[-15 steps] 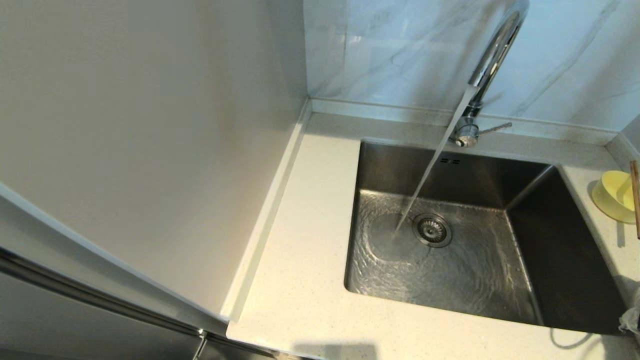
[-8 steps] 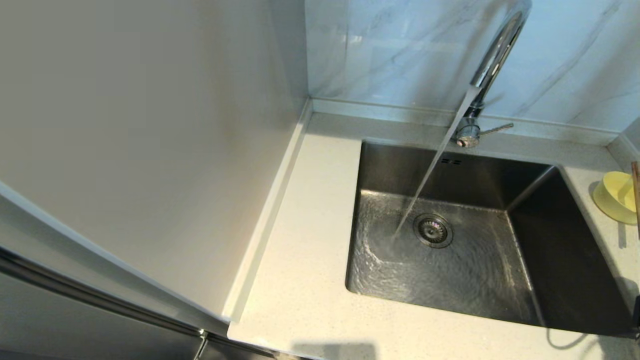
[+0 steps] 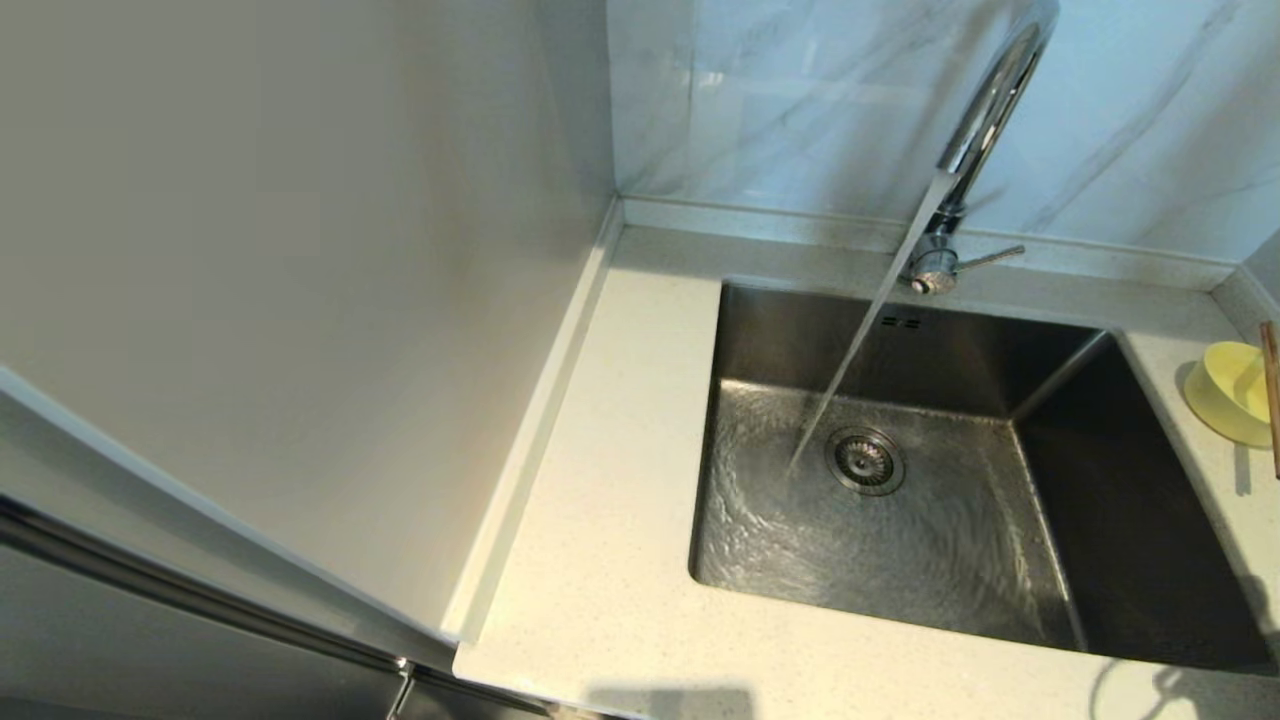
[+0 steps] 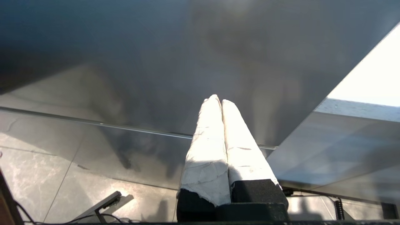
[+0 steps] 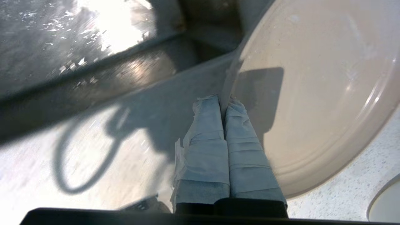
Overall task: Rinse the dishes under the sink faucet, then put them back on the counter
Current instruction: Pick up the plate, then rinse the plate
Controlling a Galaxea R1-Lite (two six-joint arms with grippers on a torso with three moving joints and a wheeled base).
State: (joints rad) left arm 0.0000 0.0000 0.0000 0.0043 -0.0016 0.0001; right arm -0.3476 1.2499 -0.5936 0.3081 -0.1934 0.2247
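Note:
The chrome faucet [image 3: 985,110] pours a stream of water into the steel sink [image 3: 1130,500], landing just left of the drain strainer [image 3: 865,460]. The pale yellow bowl [image 3: 1230,390] stands upright on the counter [image 3: 620,520] at the far right, with a brown chopstick [image 3: 1270,395] beside it. My right gripper [image 5: 224,100] is out of the head view; in the right wrist view it is shut on the rim of the white plate [image 5: 318,93], held tilted over the counter [image 5: 343,193] by the sink's edge. My left gripper [image 4: 217,100] is shut and empty, parked low beside a grey cabinet.
A tall pale panel [image 3: 300,300] walls off the counter's left side. Grey-veined wall tiles [image 3: 800,100] rise behind the raised back edge. The faucet's side lever [image 3: 990,258] points right. A curved white rim [image 5: 386,203] shows on the counter near the plate.
My right gripper, seen at the head view's lower right edge a second ago, has slid off to the right and out of that view. Water keeps running.

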